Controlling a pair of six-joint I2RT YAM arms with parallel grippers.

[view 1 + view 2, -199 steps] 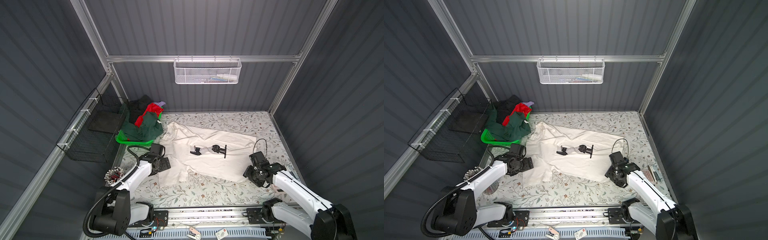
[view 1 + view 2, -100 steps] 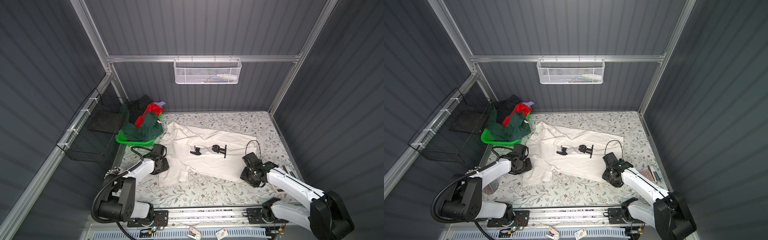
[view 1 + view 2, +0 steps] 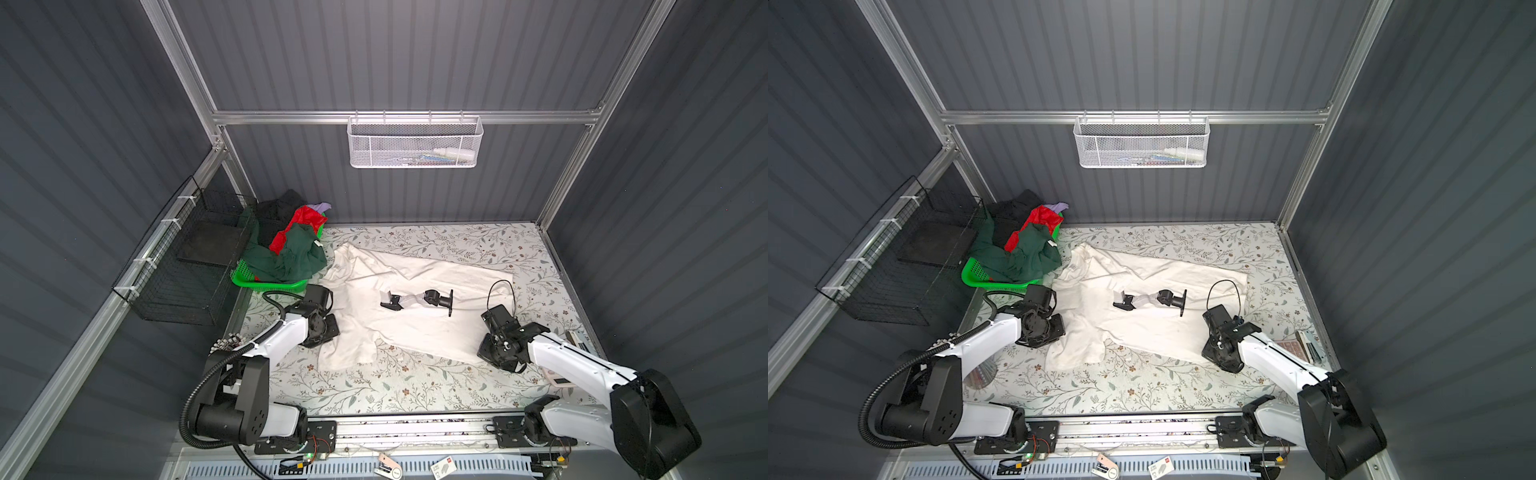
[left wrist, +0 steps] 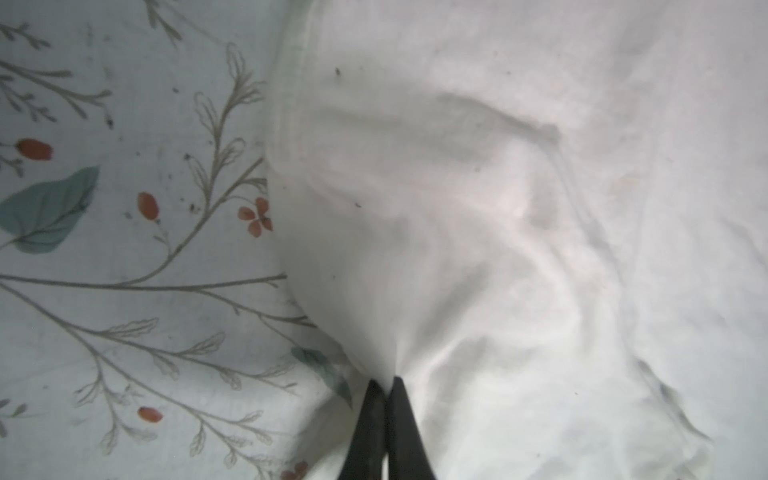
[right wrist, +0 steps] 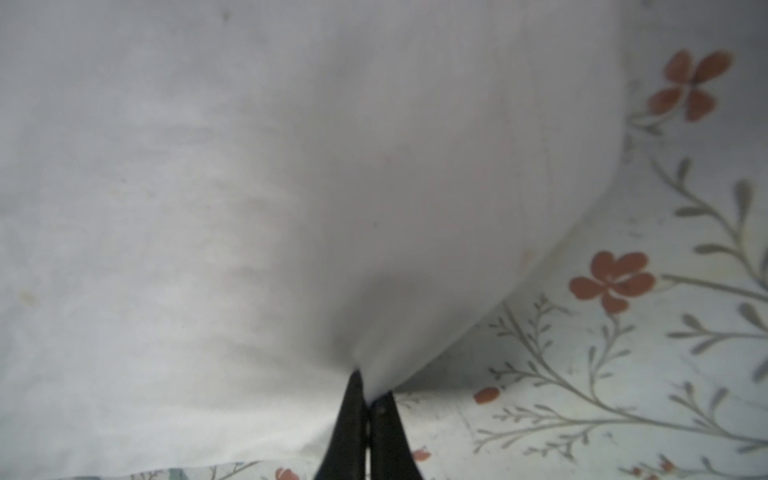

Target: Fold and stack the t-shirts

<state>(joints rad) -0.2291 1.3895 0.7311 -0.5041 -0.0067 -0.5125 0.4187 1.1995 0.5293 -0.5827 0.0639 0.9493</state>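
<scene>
A large cream-white t-shirt lies spread on the floral table, with a black-grey print facing up. My left gripper is shut on its left edge, and the cloth puckers at the tips. My right gripper is shut on its near right corner, lifting the cloth slightly. Dark green, red, black and lavender t-shirts are heaped at the back left.
The heap fills a green plastic basket. A black wire basket hangs on the left wall and a white mesh basket on the back wall. Small cards lie by the table's right edge.
Both grippers have gone from open to shut on the white t-shirt. The right gripper has moved left onto the shirt's corner, and the left has edged in at the shirt's left side.
</scene>
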